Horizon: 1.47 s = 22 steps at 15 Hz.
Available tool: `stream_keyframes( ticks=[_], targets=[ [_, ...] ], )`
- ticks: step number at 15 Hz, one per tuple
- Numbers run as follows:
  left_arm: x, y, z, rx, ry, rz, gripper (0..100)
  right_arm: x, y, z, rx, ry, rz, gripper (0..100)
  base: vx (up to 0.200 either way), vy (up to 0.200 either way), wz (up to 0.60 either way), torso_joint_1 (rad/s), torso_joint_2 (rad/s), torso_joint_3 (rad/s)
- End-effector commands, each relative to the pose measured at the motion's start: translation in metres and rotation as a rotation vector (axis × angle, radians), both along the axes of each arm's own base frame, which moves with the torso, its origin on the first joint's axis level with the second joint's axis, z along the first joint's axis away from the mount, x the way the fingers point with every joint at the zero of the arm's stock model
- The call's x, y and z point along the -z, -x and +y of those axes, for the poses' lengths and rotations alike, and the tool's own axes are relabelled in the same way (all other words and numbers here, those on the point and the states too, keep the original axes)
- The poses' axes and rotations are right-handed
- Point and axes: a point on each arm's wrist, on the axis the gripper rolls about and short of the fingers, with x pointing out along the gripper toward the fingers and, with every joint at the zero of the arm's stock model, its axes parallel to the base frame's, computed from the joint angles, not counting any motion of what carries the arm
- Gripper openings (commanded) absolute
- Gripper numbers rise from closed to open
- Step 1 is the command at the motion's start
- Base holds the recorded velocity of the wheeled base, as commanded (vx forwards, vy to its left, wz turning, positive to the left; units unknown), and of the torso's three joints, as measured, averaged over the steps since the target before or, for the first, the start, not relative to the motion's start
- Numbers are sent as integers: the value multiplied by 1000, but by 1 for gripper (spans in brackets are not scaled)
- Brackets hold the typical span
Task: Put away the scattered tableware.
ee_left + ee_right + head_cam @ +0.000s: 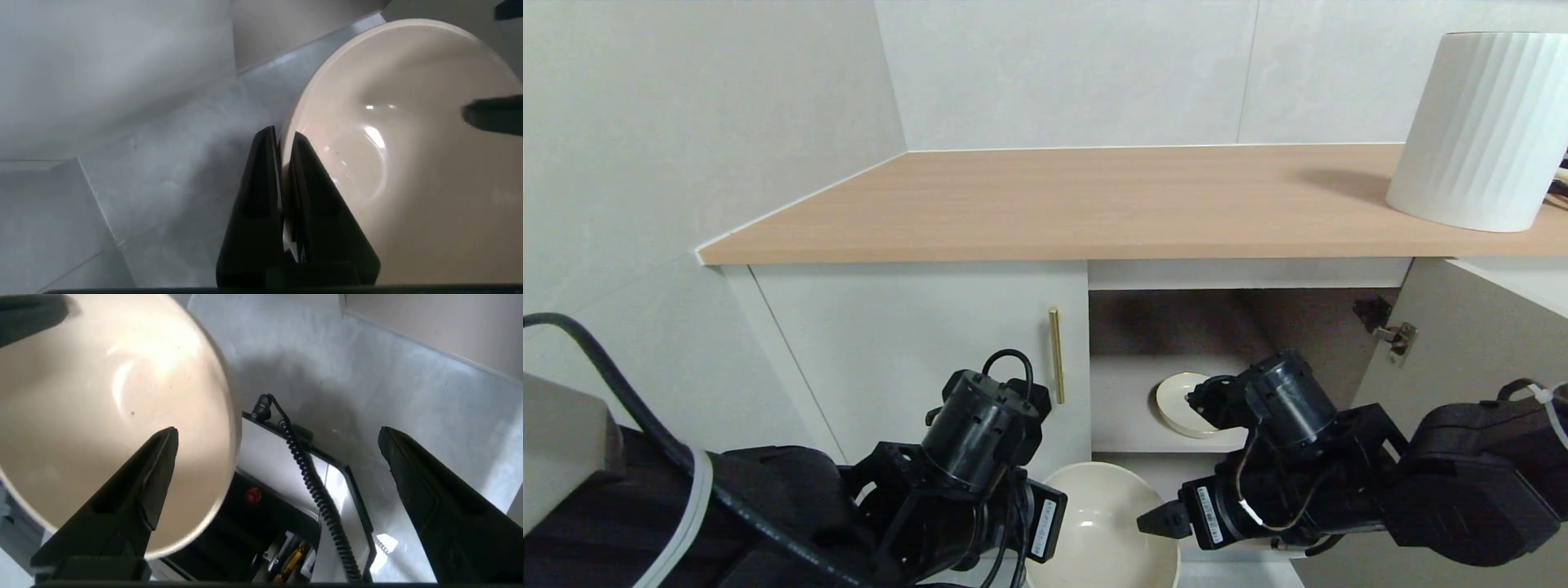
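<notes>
Left wrist view: left pincer point(283, 140) seemingly clamps rim of bowl point(409, 106).

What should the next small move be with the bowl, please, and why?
Probably ease the open right gripper onto the bowl's rim to take it over: the left gripper pinches the opposite rim, and the open cabinet, holding a plate, is on the right arm's side.

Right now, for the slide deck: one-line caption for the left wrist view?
Left gripper shut on the rim of a cream bowl, held above the grey tiled floor.
</notes>
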Motion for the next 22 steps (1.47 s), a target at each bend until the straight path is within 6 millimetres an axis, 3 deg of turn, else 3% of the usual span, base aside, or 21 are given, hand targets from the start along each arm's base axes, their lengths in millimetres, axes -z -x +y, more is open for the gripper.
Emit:
stream_keyframes(
  ticks=[1, 3, 4, 16, 17, 22],
  targets=[
    [-1, 1, 0, 2, 1, -2, 0, 4, -1, 1, -2, 9, 11, 100, 0, 0, 0, 0, 0, 0],
    [-1, 2, -1, 6, 1, -2, 0, 6, 0, 2, -4, 12, 15, 100, 0, 0, 0, 0, 0, 0],
    [0, 3, -1, 7, -1, -1, 0, 6, 0, 2, -4, 12, 15, 0, 0, 0, 0, 0, 0, 0],
    [1, 2, -1, 2, -4, 1, 0, 6, 1, 3, -9, 14, 15, 0, 0, 0, 0, 0, 0, 0],
    [1, 3, -1, 4, -5, 2, 100, 6, 1, 3, -10, 13, 16, 0, 0, 0, 0, 0, 0, 0],
    [-2, 2, -2, 1, 19, -20, 100, 8, 0, 4, -9, 17, 19, 0, 0, 0, 0, 0, 0, 0]
  ],
)
